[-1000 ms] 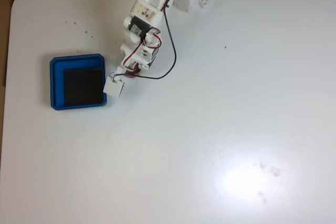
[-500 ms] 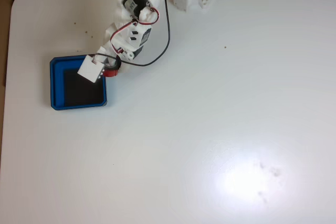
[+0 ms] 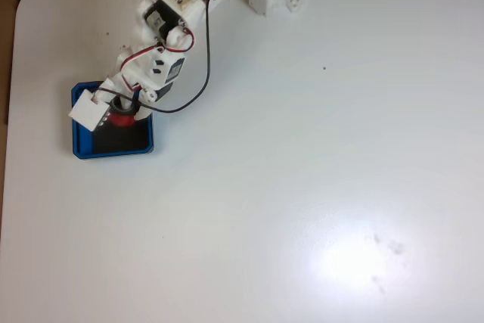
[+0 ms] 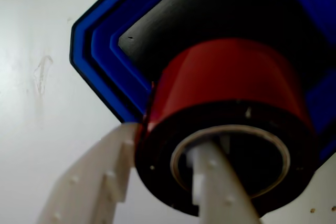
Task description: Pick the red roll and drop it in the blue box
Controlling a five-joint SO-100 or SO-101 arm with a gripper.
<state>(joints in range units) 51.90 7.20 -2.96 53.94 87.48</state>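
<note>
Red roll (image 4: pixel 228 85) gripped, arm over blue box (image 3: pixel 82 149)

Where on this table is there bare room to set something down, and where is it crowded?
The white table is bare to the right of and below the shallow blue plastic box in the fixed view. It is crowded at the box, where the white two-finger hand holds the small red tape roll above its black floor, and along the arm.
</note>
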